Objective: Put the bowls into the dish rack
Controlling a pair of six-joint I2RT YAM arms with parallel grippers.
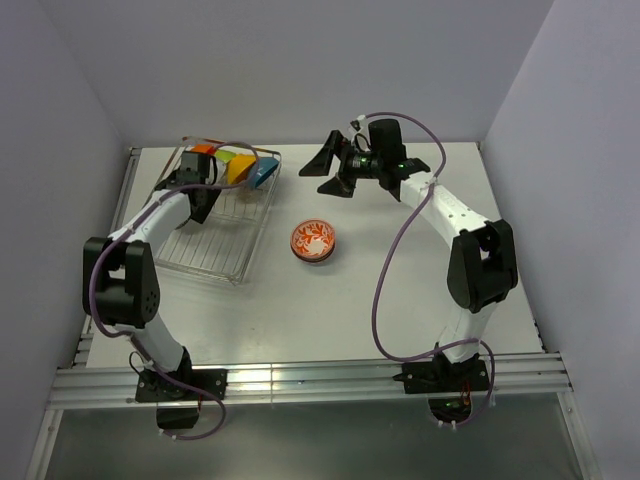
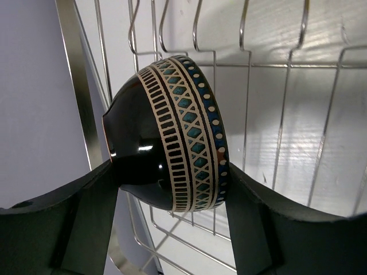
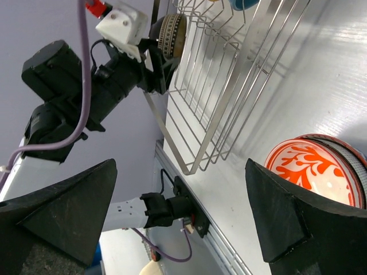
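- Bowls (image 1: 232, 160) stand on edge at the far end of the dish rack (image 1: 215, 245): an orange bowl (image 1: 205, 149), a green bowl (image 1: 226, 154), a yellow bowl (image 1: 238, 169) and a blue bowl (image 1: 263, 177).
- My left claw (image 2: 169, 177) is over the far left part of the rack, pinching a dark bowl (image 2: 172, 143) with cream and blue bands. It is tipped on its side.
- A red and white bowl (image 1: 313, 241) sits on the table (image 1: 400, 300) just right of the rack, open side up.
- My right claw (image 1: 335, 172) hangs further right of the rack, above the table, its fingers spread wide.
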